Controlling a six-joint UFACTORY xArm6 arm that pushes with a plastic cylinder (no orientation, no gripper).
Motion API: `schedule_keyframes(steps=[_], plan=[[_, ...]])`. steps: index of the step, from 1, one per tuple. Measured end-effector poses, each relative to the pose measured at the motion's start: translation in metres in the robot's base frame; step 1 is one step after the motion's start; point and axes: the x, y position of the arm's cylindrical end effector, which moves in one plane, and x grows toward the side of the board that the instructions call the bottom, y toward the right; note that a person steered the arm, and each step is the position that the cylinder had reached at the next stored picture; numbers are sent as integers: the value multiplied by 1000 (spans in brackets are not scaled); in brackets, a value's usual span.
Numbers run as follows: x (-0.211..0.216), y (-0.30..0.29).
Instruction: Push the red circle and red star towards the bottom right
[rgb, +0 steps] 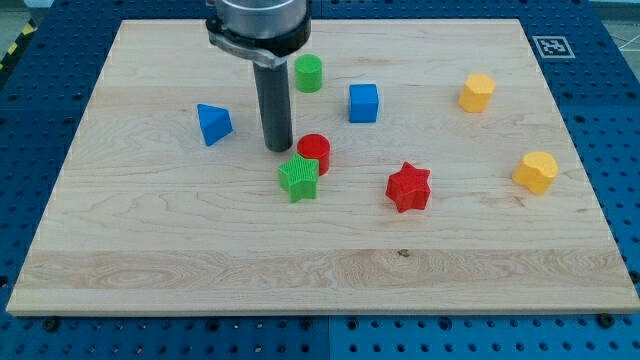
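The red circle (314, 153) stands near the board's middle, touching the green star (299, 178) just below and to its left. The red star (408, 187) lies to the right of them, apart from both. My tip (278, 148) rests on the board just left of the red circle, with a narrow gap between them, and just above the green star.
A green cylinder (309, 73) and a blue cube (363, 103) sit toward the view's top. A blue triangle (213, 123) is at the left. A yellow hexagon (477, 92) and a yellow heart-like block (536, 172) are at the right. The wooden board (120, 290) lies on a blue perforated table.
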Motion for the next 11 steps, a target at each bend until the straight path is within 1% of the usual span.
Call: schedule_keyframes(steps=[2,3,4,5,6,9,10,11], plan=[[45,100],[59,141],[60,150],[76,164],[93,191],[105,187],[105,194],[115,232]])
